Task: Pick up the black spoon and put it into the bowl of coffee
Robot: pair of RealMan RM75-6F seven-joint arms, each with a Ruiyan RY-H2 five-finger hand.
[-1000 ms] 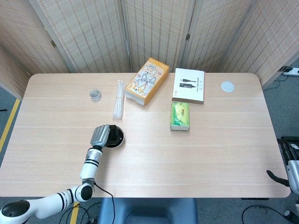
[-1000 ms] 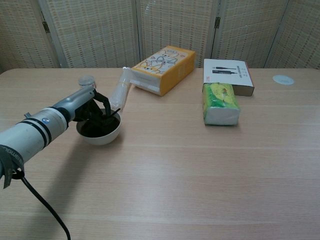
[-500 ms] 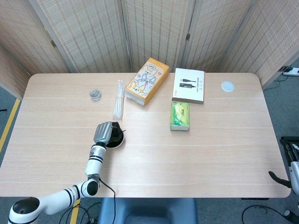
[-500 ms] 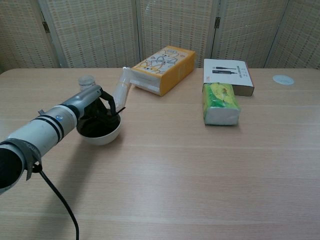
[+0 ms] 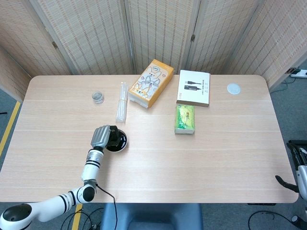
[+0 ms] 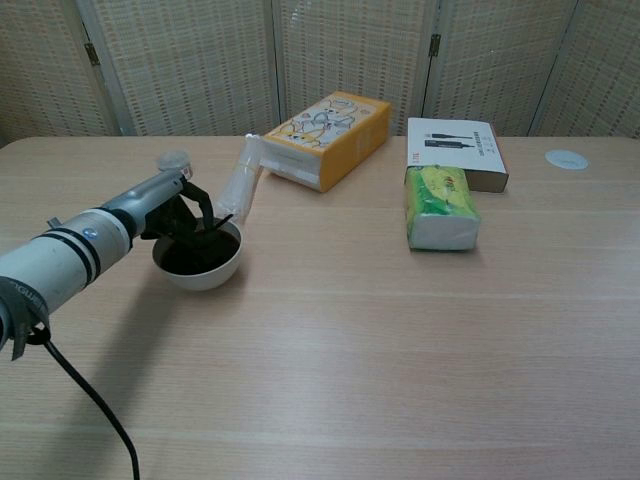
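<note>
The white bowl of coffee (image 6: 199, 266) stands on the left part of the table, and the head view shows this bowl (image 5: 118, 142) too. The black spoon (image 6: 222, 222) lies in it, its handle leaning over the far right rim. My left hand (image 6: 186, 208) hovers at the bowl's left rim with its dark fingers closed on the spoon's handle; from the head view, the left hand (image 5: 101, 136) sits just left of the bowl. Only a dark bit of my right hand (image 5: 284, 182) shows, off the table's right front corner.
Behind the bowl lie a clear plastic tube pack (image 6: 240, 183), a small round jar (image 6: 172, 160) and an orange tissue box (image 6: 328, 138). A green packet (image 6: 440, 207), a white box (image 6: 455, 151) and a small white lid (image 6: 567, 159) sit to the right.
My left hand has drawn back to the left, off the middle of the bowl, uncovering more of it. The spoon stays in the bowl.
</note>
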